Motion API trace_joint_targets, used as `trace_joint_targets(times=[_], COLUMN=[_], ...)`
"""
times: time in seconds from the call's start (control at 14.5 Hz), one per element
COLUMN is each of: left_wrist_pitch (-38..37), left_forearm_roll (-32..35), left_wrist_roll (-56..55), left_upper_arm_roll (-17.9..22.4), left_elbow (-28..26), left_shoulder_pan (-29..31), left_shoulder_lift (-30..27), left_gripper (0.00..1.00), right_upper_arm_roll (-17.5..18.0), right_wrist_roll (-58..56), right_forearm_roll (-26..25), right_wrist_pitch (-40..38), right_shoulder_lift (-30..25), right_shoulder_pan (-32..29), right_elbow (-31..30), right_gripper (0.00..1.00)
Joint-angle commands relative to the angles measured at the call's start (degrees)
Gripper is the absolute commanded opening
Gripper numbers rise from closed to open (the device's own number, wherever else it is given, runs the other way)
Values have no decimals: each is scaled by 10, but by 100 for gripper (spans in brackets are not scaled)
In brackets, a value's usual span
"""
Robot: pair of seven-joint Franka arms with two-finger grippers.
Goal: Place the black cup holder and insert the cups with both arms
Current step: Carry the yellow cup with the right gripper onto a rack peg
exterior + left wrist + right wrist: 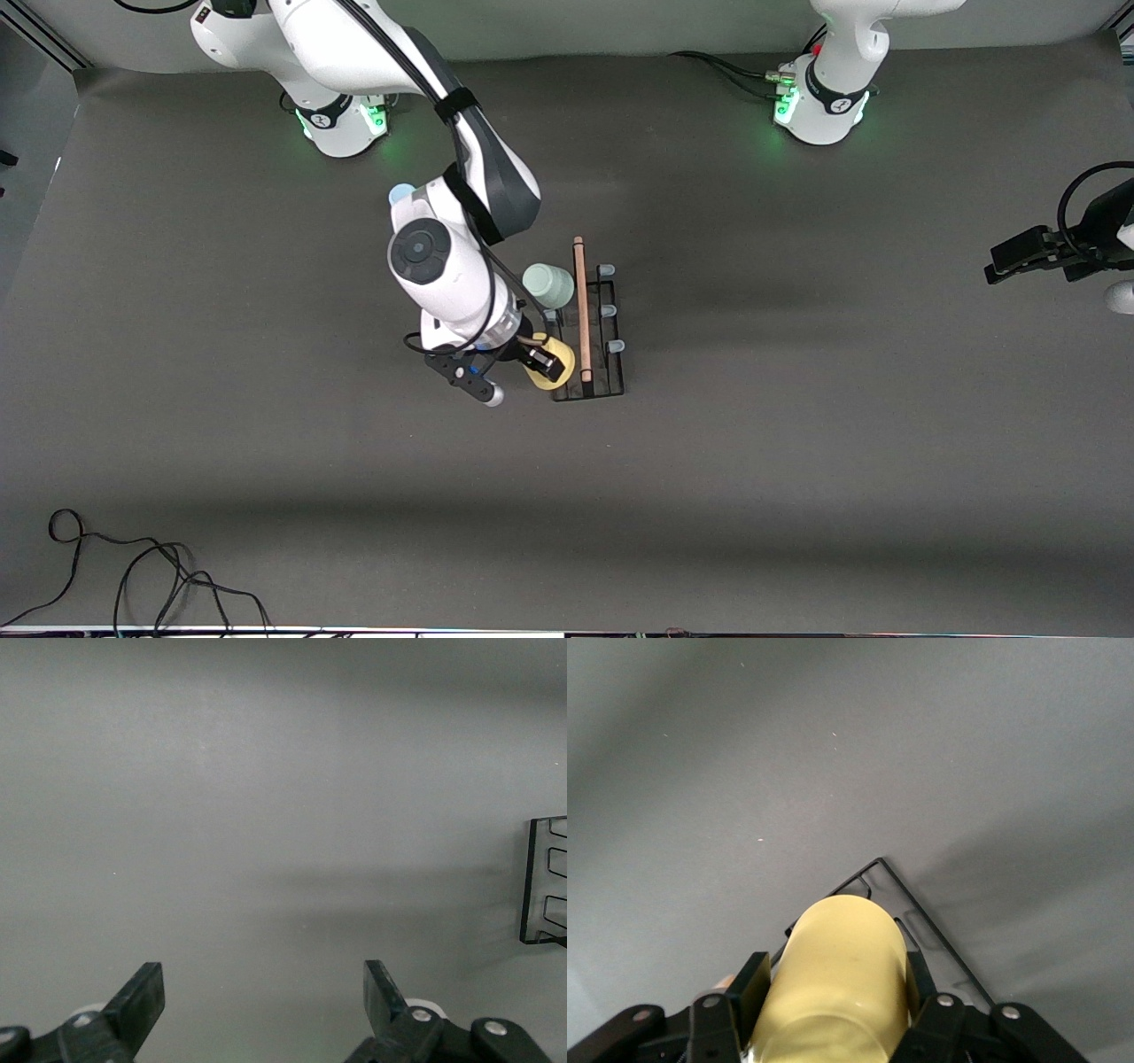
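The black cup holder [589, 332] is standing near the middle of the grey table [797, 461], its light wooden rod [581, 306] running along its length and three pale-capped pegs [608, 310] showing bare on the side toward the left arm's end of the table. The right gripper [542, 358] is gripping the yellow cup [551, 363] between its fingers [749, 979], holding it over the corner of the holder nearest the front camera. The pale green cup [547, 285] is sitting upside down on a peg of the holder, on the side toward the right arm's end. The left gripper [261, 992] is waiting with its fingers spread wide and nothing between them, well apart from the holder toward the left arm's end of the table.
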Motion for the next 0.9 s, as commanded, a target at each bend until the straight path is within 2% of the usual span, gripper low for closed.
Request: trace_joint_targets(times=[0.0, 0.07, 0.28, 0.34, 0.48, 0.83], left_wrist_pitch=[0, 0, 0, 0, 0, 1], left_forearm_roll=[-6, -6, -6, -6, -6, -6], left_wrist_roll=[9, 9, 10, 10, 10, 11], left_upper_arm_roll=[1, 1, 1, 1, 1, 1], left_elbow=[-4, -4, -4, -4, -4, -4], left_shoulder_pan=[2, 2, 2, 2, 2, 2], left_shoulder_lift=[-7, -7, -7, -7, -7, -7], left_gripper=[100, 100, 100, 100, 100, 100], right_upper_arm_roll=[-6, -6, -6, -6, -6, -14], right_wrist_roll=[12, 12, 13, 13, 13, 1], right_forearm_roll=[-3, -3, -3, -3, -3, -5], right_wrist_pitch=[5, 5, 10, 10, 10, -5], right_shoulder_lift=[10, 14, 23, 24, 24, 1], right_shoulder_pan=[5, 5, 6, 6, 6, -5], right_elbow=[8, 8, 8, 8, 8, 9], right_gripper=[18, 18, 42, 76, 98, 100])
